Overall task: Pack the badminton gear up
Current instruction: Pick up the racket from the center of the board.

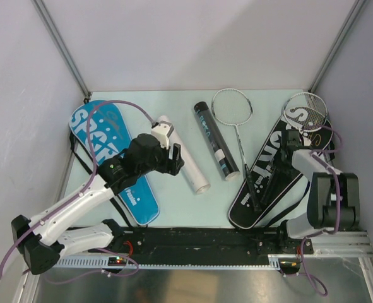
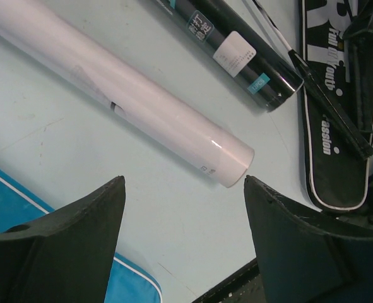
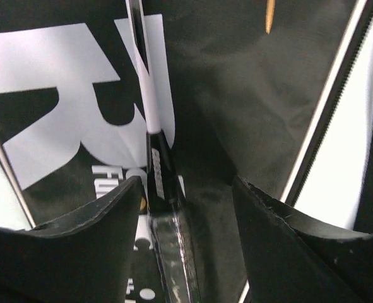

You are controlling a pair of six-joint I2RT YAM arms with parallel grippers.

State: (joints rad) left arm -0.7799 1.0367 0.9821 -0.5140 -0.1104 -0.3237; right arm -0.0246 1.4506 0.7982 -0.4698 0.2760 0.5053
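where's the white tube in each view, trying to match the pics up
Top external: the white tube lies diagonally at the centre of the table, its near end toward lower right.
Left wrist: it runs from the upper left corner to just right of centre.
Right wrist: not in it.
Shared landmark: the black racket cover, seen in all three.

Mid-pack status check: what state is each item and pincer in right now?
Left pincer: open, empty, near the white tube end.
Right pincer: open, astride a racket shaft, not gripping.
White tube: lying on its side.
Black tube: lying on its side.
Blue cover: lying flat.
Black cover: flat, looks unzipped.
Loose racket: head on the table, handle on the black cover.
Second racket: lying on the black cover.
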